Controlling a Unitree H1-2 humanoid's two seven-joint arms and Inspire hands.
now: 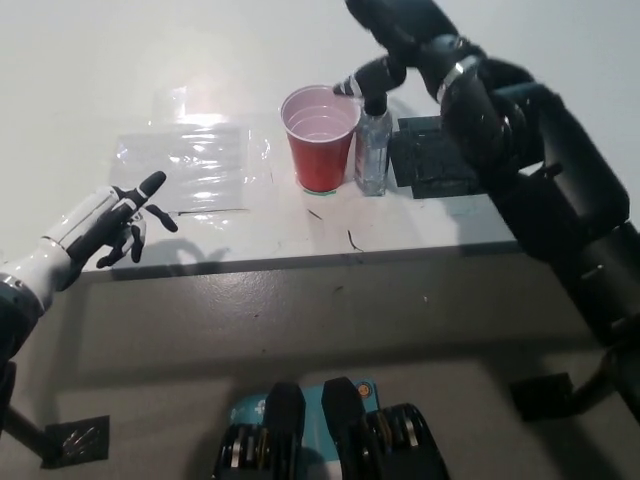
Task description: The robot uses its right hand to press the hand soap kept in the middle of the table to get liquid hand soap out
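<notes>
Now poised above the soap bottle [373, 150], right hand [400, 25] partly cropped, grip state unclear. Bottle upright mid-surface [520, 215], touching red cup [320, 140]. Left hand [105, 225] open at near edge. Off-centre push could tip bottle, knock cup.

Black right hand [400, 25] above soap bottle [374, 150], beside red cup [320, 138], white left hand [105, 222] at table edge
</notes>
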